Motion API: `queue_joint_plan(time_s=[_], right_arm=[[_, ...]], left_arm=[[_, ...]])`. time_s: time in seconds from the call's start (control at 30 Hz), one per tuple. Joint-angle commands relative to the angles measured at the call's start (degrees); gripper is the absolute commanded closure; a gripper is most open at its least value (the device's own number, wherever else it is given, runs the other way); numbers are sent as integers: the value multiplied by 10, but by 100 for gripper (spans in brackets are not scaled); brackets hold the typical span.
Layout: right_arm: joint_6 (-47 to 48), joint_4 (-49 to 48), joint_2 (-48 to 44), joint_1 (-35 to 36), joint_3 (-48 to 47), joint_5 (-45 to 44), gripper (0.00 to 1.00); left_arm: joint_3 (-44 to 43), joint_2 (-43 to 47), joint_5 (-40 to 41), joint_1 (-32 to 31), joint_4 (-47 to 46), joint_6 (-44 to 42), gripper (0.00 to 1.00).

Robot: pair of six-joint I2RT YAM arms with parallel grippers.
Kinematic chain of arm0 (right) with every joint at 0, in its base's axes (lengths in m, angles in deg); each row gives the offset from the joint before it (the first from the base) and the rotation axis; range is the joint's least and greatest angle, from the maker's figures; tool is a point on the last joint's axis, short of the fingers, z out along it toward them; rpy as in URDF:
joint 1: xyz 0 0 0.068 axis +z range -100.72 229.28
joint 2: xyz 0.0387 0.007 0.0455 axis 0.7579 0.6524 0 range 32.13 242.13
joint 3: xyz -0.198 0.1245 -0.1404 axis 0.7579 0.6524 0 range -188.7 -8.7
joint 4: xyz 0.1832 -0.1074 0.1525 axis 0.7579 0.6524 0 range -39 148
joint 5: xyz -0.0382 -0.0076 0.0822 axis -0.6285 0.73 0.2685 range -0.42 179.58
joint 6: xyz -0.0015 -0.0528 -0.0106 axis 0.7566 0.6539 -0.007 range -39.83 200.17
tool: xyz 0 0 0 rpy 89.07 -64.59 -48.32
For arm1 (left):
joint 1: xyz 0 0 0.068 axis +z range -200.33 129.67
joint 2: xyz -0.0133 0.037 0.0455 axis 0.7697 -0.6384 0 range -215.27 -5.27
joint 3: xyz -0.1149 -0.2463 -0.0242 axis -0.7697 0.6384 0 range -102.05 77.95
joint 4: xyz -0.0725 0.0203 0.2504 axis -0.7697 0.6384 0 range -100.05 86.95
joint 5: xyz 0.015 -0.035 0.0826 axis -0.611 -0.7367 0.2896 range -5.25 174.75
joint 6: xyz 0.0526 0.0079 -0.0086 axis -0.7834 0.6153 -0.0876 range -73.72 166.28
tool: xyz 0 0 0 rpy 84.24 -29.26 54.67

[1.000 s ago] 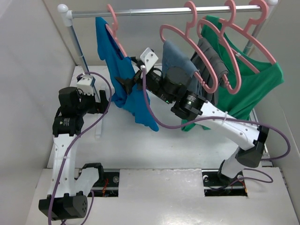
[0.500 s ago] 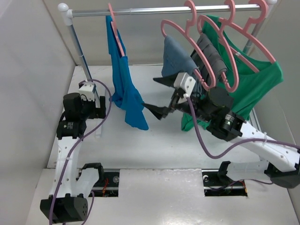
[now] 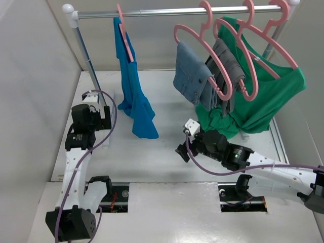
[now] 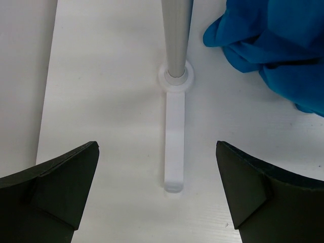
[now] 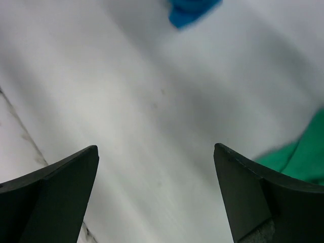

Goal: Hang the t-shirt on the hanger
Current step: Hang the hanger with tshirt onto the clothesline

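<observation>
Much of the hanger (image 3: 125, 38) is hidden from us. We see its pink hook over the rail (image 3: 167, 11) and one sloping shoulder edge-on, while the rest is covered by the t-shirt (image 3: 132, 96). The t-shirt hangs from that hanger at the left end of the rail, bunched into a narrow blue drape. We cannot tell whether both hanger shoulders sit inside it, nor whether its lower end touches the worktop (image 3: 167, 147).

The right wrist view is smeared. It shows only a blue patch at the top edge and a green patch at the right edge above a pale surface. In the top view the frame's right edge cuts off the right arm's elbow.

The left arm rises from its base at the near left and folds forward. The left gripper (image 4: 156, 147) sits low over the worktop, facing the rack post (image 4: 176, 35). Its fingers stand wide apart with nothing between them, and the post's white foot strip (image 4: 173, 152) lies on the worktop in the gap. A fold of the t-shirt shows at the upper right of that view, clear of the fingers.

The right arm lies low, stretched leftward across the near worktop. The right gripper (image 3: 181, 152) points left and downward, spread wide and empty. It is near the hem of the green shirt (image 3: 273, 96) and well apart from the t-shirt.
</observation>
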Motion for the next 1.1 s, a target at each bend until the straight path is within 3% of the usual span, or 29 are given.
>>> queue_joint_plan(time_s=[0.0,0.17,0.47,1.07], right_arm=[[-84,-9,-21,4,58,-92,0],[-162,11,25,-19,91,-111,0],[-186,46,79,-32,48,-136,0],[-215,93,32,-32,47,-221,0]], left_arm=[[2,6,11,4,-35,20,0],[2,6,11,4,-35,20,0],[2,6,11,4,-35,20,0],[2,11,11,4,-35,20,0]])
